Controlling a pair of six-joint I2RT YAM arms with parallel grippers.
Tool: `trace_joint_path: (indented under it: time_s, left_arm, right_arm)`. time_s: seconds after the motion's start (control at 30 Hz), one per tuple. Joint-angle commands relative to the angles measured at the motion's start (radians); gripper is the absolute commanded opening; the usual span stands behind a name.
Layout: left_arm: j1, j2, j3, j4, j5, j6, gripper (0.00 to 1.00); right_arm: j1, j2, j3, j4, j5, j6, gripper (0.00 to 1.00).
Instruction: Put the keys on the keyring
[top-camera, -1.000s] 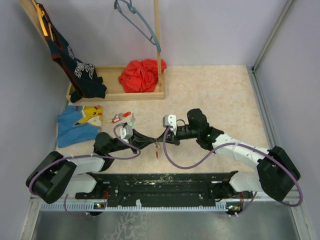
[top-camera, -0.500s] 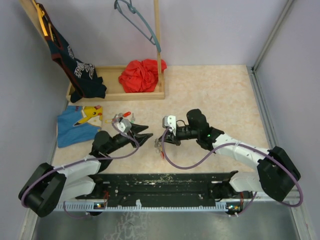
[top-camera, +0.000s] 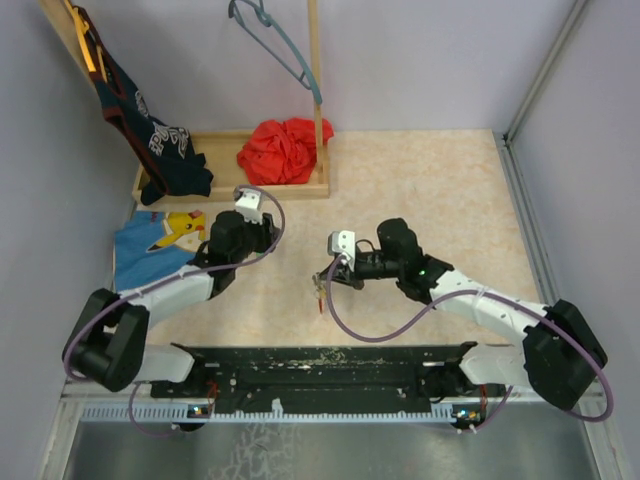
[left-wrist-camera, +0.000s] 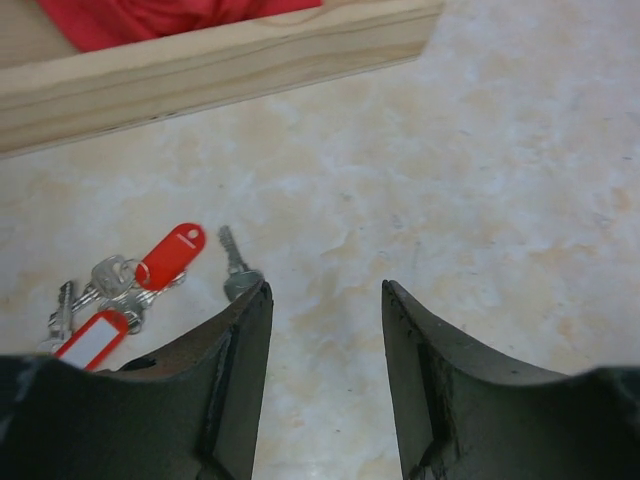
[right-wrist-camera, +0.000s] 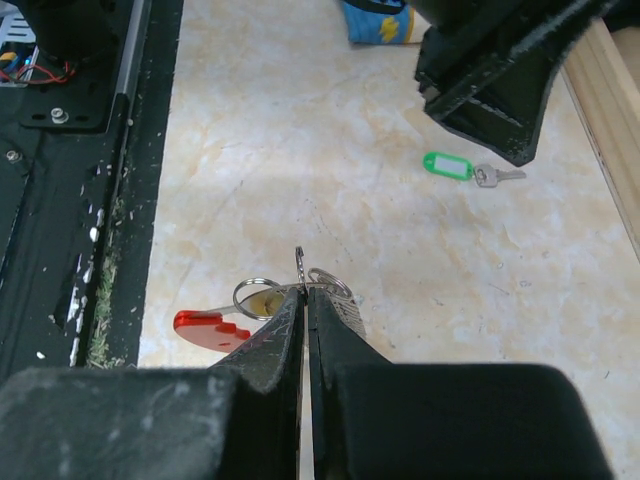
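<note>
The right gripper (right-wrist-camera: 305, 305) is clenched on the keyring (right-wrist-camera: 255, 297), low in the middle of its wrist view. A green key (right-wrist-camera: 448, 165) lies at upper right. The left gripper (left-wrist-camera: 325, 300) is spread and holds nothing. The keys (left-wrist-camera: 130, 285) lie at lower left, just beside its finger (left-wrist-camera: 245, 330).

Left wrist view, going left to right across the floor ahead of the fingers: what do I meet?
A white-labelled red tag → solid red tag → loose silver key.
</note>
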Motion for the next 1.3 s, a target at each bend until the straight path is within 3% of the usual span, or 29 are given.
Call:
trace_joint_path:
  time_s: [0.0, 0.33, 1.0, 1.27]
  left_arm:
    - [0.011, 0.130, 0.134, -0.269, -0.131, 0.008, 0.53]
    - [0.019, 0.396, 0.392, -0.545, -0.200, 0.026, 0.42]
    - [0.017, 0.498, 0.496, -0.628, -0.208, 0.043, 0.39]
    - [0.017, 0.505, 0.501, -0.636, -0.215, 0.038, 0.24]
  right_arm:
    - [-0.012, -0.049, -0.010, 0.051, -0.006, -0.012, 0.00]
    - [-0.011, -0.075, -0.027, 0.062, -0.011, -0.007, 0.00]
    - [-0.012, -0.075, -0.024, 0.057, -0.012, -0.010, 0.00]
    - [-0.012, -0.070, -0.022, 0.056, -0.022, -0.010, 0.00]
